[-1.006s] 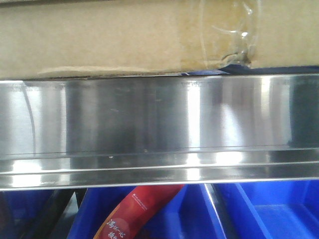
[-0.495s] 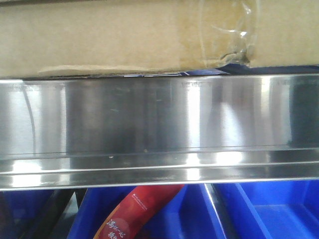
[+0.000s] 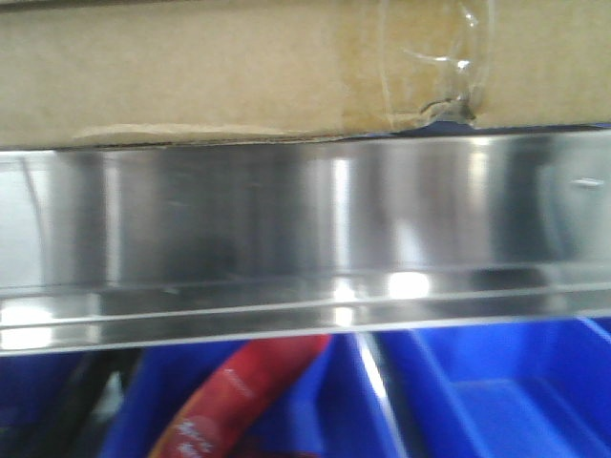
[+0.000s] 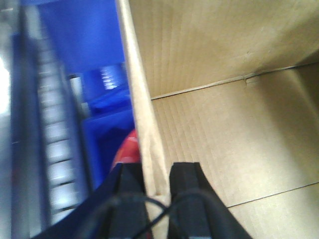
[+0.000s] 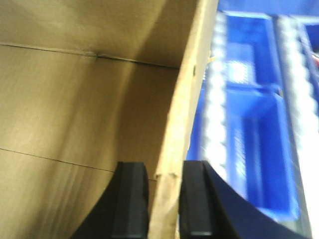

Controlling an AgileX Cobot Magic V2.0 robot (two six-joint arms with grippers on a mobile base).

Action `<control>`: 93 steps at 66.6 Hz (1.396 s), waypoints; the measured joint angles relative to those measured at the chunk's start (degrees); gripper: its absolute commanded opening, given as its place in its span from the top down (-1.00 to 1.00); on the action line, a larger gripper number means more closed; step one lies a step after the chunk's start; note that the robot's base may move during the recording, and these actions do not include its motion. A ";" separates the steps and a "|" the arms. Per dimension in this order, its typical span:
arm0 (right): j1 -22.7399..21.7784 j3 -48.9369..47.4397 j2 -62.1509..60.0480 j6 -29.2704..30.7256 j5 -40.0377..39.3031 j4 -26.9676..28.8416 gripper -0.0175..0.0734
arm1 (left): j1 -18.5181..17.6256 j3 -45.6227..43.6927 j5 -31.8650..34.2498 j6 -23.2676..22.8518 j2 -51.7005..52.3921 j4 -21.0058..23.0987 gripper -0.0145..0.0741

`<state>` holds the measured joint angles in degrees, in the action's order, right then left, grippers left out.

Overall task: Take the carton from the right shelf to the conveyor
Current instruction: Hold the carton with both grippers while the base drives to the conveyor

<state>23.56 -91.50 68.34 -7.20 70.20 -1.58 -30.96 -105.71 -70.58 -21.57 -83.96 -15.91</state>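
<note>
Grip is two-sided: left gripper (image 4: 157,174) pinches the 9 o'clock wall of the carton (image 4: 224,124), right gripper (image 5: 162,169) its 3 o'clock wall, both equally near. It rests above the right shelf (image 3: 286,219) lip, long axis 9-to-3.

Left gripper (image 4: 158,172) at bottom centre, its two black fingers (image 4: 185,189) straddling the upright side wall of the brown corrugated cardboard carton (image 4: 224,124), one finger inside, one outside, both pressed to the wall edge. Thin black cable (image 4: 149,205) loops across the fingers. Right of the wall: bare carton interior, floor flaps meeting at a seam with a small notch. Left of the wall: blue plastic bins (image 4: 99,124), blurred. Red printed item (image 4: 128,149) sits just outside the wall near the outer finger. Far left: pale ribbed strip (image 4: 55,149), possibly metal, too blurred to tell.
</note>
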 measured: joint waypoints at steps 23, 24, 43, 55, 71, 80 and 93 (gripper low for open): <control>0.00 0.00 0.00 0.00 -0.09 0.00 0.76 | 0.00 0.00 0.00 0.00 0.00 -0.12 0.72; 0.00 0.00 0.00 0.00 -0.09 0.00 0.76 | 0.00 0.00 0.03 0.00 0.00 -0.12 0.72; 0.00 0.00 0.00 0.00 -0.09 0.00 0.76 | 0.00 0.00 0.13 0.00 0.00 -0.12 0.72; 0.00 0.00 0.00 0.00 -0.09 0.00 0.76 | 0.00 0.00 0.13 0.00 0.00 -0.12 0.72; 0.00 0.00 0.00 0.00 -0.09 0.00 0.76 | 0.00 0.00 0.13 0.00 0.00 -0.12 0.72; 0.00 0.00 0.00 0.00 -0.09 0.00 0.76 | 0.00 0.00 0.25 0.00 0.00 -0.12 0.72; 0.00 0.00 0.00 0.00 -0.09 0.00 0.76 | 0.00 0.00 0.25 0.00 0.00 -0.12 0.72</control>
<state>23.56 -91.50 68.34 -7.20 70.11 -1.58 -30.96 -105.71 -70.33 -21.57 -83.96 -16.03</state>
